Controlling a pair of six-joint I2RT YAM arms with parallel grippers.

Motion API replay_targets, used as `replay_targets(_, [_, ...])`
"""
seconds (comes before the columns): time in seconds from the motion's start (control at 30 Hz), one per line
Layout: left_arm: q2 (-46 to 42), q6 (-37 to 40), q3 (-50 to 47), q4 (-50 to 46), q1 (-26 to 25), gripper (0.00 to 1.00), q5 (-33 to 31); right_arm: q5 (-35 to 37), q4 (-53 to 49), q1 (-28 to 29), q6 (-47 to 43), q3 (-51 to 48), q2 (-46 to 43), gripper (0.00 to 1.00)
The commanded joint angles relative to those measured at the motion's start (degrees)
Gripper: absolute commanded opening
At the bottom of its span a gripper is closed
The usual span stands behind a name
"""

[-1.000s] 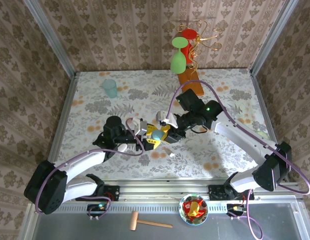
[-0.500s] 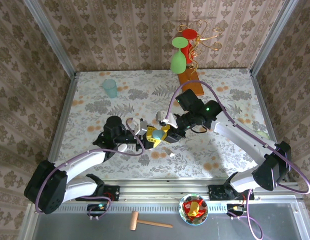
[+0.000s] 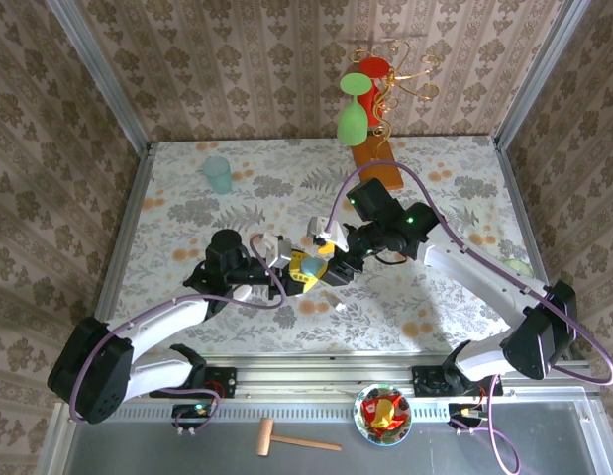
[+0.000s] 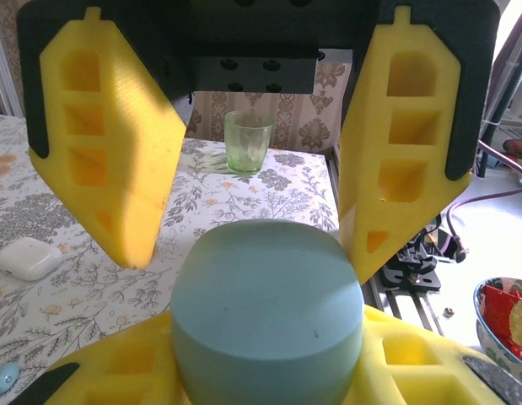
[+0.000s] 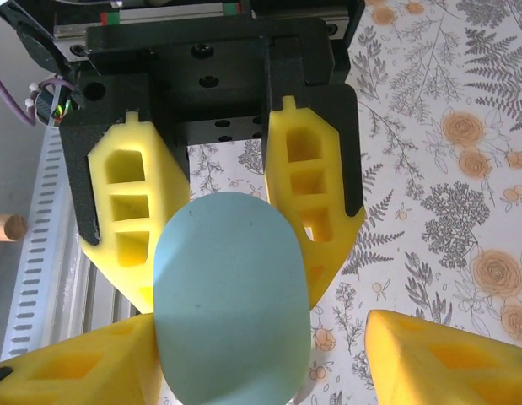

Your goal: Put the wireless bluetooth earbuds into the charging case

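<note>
Pale blue earbud (image 4: 3, 377), tiny and glossy, lying loose on the flowered table (image 4: 244, 194) at the far left of the left wrist view; white case (image 4: 24, 257) a little beyond it, closed, also on the table. Left gripper (image 5: 231, 274): yellow fingers pinched onto the blue charging case (image 4: 269, 312), which sits between the two arms near the middle of the table, its lid apparently shut. Right gripper (image 4: 248, 253): fingers spread wide to either side of that same case, seemingly clear of it. Step in hand, by judgement: passing or re-seating the case between the arms, with no bud inserted so far as can be seen. Next move likely calls for the left arm to steady the case while the right lifts its lid, after which a bud must be fetched from the table and matched to its socket
</note>
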Motion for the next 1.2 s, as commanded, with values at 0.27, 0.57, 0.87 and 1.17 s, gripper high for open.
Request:
replay_targets(0.27, [-1.8, 3.5, 0.6, -1.5, -0.4, 0.25, 3.2, 1.5, 5.0, -2.2, 4.5, -0.7, -3.8, 0.63])
replay_targets(0.57, [-2.0, 3.7, 0.3, -1.1, -0.5, 0.25, 3.0, 3.9, 7.1, -2.6, 7.2, -0.9, -4.3, 0.68])
replay_targets(0.87, [-2.1, 3.4, -0.3, 0.5, -0.5, 0.25, 0.4, -0.1, 6.9, -2.6, 6.9, -1.8, -5.9, 0.73])
replay_targets(1.17, [-0.6, 1.6, -1.7, 6.5, 0.9, 0.24, -3.5, -2.1, 21.3, -4.0, 15.2, -10.0, -13.9, 0.79])
